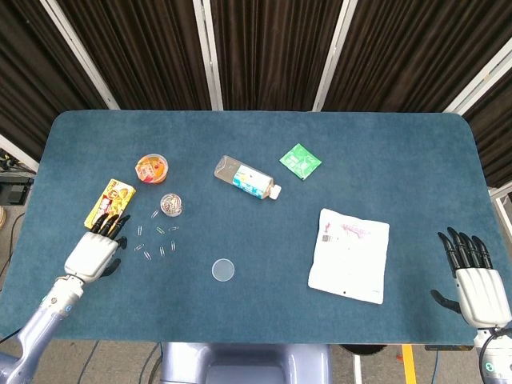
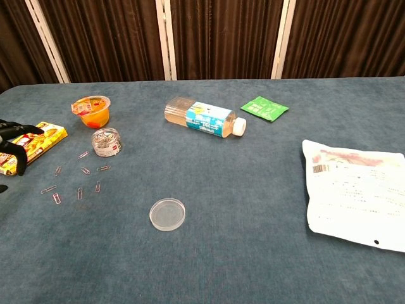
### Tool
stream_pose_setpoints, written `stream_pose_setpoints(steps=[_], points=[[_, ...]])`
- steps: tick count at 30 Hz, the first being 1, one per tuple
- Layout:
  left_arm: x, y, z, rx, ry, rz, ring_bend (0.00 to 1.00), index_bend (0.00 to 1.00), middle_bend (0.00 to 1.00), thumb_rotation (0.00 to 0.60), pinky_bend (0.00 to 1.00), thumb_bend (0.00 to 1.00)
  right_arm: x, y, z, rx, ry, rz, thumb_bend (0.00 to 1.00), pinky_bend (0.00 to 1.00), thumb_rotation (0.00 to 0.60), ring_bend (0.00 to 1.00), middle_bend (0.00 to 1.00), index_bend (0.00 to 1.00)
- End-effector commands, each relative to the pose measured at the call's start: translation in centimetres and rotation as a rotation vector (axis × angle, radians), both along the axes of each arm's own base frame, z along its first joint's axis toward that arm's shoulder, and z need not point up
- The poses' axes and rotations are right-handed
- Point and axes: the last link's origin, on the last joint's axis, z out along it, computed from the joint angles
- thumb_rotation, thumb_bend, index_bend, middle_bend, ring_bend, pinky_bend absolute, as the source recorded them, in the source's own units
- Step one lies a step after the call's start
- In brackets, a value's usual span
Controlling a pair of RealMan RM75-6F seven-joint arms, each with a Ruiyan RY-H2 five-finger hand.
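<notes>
The yellow snack box (image 1: 110,205) lies flat at the left of the head view, on the blue table (image 1: 384,160), and the left hand (image 1: 96,250) hovers just below it, its dark fingertips (image 1: 112,226) reaching the box's lower end; whether they touch it cannot be told. The fingers are extended and slightly apart, holding nothing. In the chest view the same fingers (image 2: 14,149) show at the left edge, over the near end of the box (image 2: 38,140). Just right of the hand, loose paper clips (image 1: 156,240) are scattered on the cloth, with a small clear tub of clips (image 1: 170,205) above them and an orange jelly cup (image 1: 151,168) further up. A round clear lid (image 1: 223,270) sits lower centre. Near the middle a bottle (image 1: 246,178) lies on its side, white cap pointing right, and a green sachet (image 1: 300,161) lies to its upper right. A white bag (image 1: 349,254) lies flat at the lower right. The right hand (image 1: 475,276) hovers at the lower right corner of the frame, well apart from the bag, fingers spread and empty.
</notes>
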Motion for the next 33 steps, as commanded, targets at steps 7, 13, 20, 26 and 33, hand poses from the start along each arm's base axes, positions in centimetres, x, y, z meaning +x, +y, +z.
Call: stream_pose_setpoints(steps=[7,13,20,26,33], points=[[0.9,1.4,-2.7,-0.049,0.036,-0.001,0.00,0.42,0.00,0.600,0.00,0.37,-0.1,-0.1,0.0,0.007,-0.007,-0.003,0.00,0.00,0.600,0.00,0.00,0.00],[1.2,2.0,-4.0,-0.064,0.054,-0.006,0.00,0.43,0.00,0.600,0.00,0.35,-0.2,-0.2,0.0,0.011,-0.006,-0.005,0.00,0.00,0.600,0.00,0.00,0.00],[1.4,2.3,-4.8,-0.078,0.064,-0.010,0.00,0.44,0.00,0.600,0.00,0.34,-0.2,-0.4,0.0,0.011,-0.005,-0.011,0.00,0.00,0.600,0.00,0.00,0.00],[1.3,2.4,-5.1,-0.084,0.074,-0.008,0.00,0.44,0.00,0.600,0.00,0.34,-0.3,-0.6,-0.1,0.010,-0.005,-0.018,0.00,0.00,0.600,0.00,0.00,0.00],[1.5,2.8,-5.6,-0.095,0.076,-0.009,0.00,0.43,0.00,0.600,0.00,0.33,-0.3,-0.6,0.0,0.009,-0.003,-0.020,0.00,0.00,0.600,0.00,0.00,0.00]])
